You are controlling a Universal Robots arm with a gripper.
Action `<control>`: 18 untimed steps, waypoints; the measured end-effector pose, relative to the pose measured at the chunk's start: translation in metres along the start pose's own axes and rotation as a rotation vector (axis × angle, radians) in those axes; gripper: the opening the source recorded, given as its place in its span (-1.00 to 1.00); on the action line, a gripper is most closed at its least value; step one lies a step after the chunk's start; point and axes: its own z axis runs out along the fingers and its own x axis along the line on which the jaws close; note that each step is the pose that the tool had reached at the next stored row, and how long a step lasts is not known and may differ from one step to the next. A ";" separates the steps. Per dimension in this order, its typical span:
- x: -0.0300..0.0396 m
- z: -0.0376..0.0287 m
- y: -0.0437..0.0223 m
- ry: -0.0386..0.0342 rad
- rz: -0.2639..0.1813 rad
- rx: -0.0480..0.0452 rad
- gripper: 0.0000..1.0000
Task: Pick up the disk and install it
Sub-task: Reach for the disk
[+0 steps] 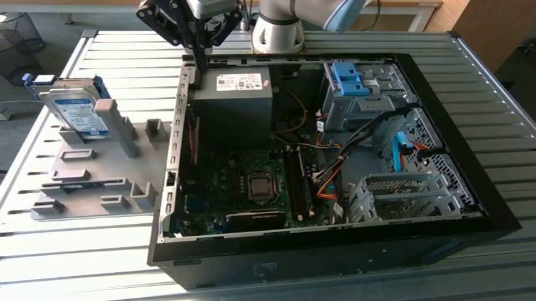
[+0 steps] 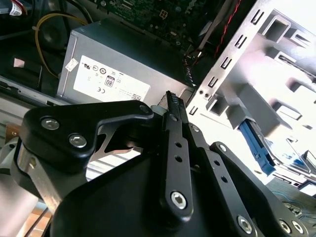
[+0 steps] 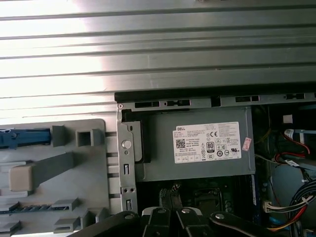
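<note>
1. Your claw point(image 1: 200, 65) has its fingers pressed together and holds nothing. In the second wrist view the two tips point(image 2: 171, 98) meet in a single point.
2. It hangs over the rim of the open case point(image 1: 172, 157), at the corner by the power supply point(image 1: 233, 95). You cannot tell whether the tips touch the rim.
3. The case lies on its side on the slatted surface point(image 1: 84, 251). Inside it you can see the power supply, the motherboard point(image 1: 251, 182), a bundle of cables point(image 1: 331, 179), a blue bracket point(image 1: 348, 78) and a grey perforated cage point(image 1: 402, 195).
4. A grey fixture point(image 1: 100, 169) sits on the surface just beside the case, on the exterior view's left.
5. The disk point(image 1: 77, 111) stands on edge in that fixture, tilted, with its label facing the camera and a grey post just beside it.
6. The disk is apart from your claw, lower and towards the exterior view's left, with the case rim between them. The first wrist view shows a blue rail point(image 3: 24, 138) at the fixture's edge.
</note>
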 end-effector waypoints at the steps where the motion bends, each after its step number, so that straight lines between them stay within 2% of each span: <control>1: 0.0005 0.0000 0.0000 0.0000 0.000 0.0000 -0.79; 18: 0.0091 0.0000 -0.0007 -0.0001 0.000 -0.0001 -0.79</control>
